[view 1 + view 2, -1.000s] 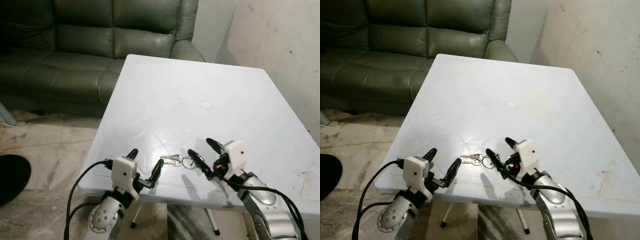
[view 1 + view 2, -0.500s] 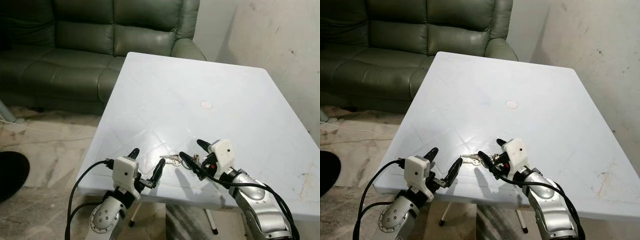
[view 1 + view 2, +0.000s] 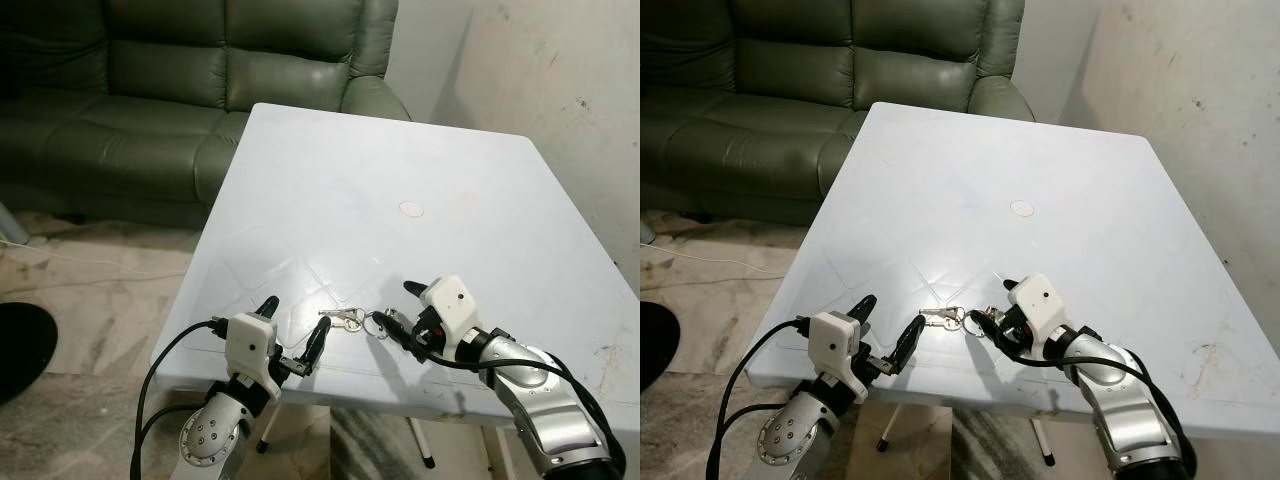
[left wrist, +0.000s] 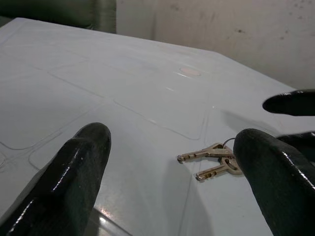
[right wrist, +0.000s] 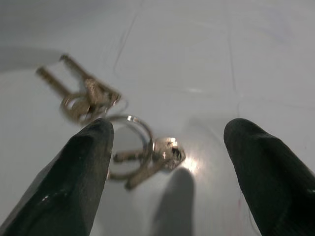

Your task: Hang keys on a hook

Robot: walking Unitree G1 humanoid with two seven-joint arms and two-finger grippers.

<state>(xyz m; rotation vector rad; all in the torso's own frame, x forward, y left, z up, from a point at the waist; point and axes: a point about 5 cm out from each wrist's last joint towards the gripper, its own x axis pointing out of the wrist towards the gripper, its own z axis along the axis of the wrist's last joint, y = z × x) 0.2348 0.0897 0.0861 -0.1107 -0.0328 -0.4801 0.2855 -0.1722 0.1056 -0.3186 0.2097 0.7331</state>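
Right tool (image 3: 396,308) spread above keys (image 3: 352,320); sofa (image 3: 180,90) behind table (image 3: 480,210)

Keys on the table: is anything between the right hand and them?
Nothing visible. The keys lie flat on the bare white table, and the right hand is open right beside their ring, with no object between.

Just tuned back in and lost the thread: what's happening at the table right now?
The right gripper is down at the keys near the front edge of the white table, fingers open on either side of the key ring, nothing gripped yet. The keys lie flat on the table. The left gripper waits open just to their left, at the table edge. A green sofa stands behind.
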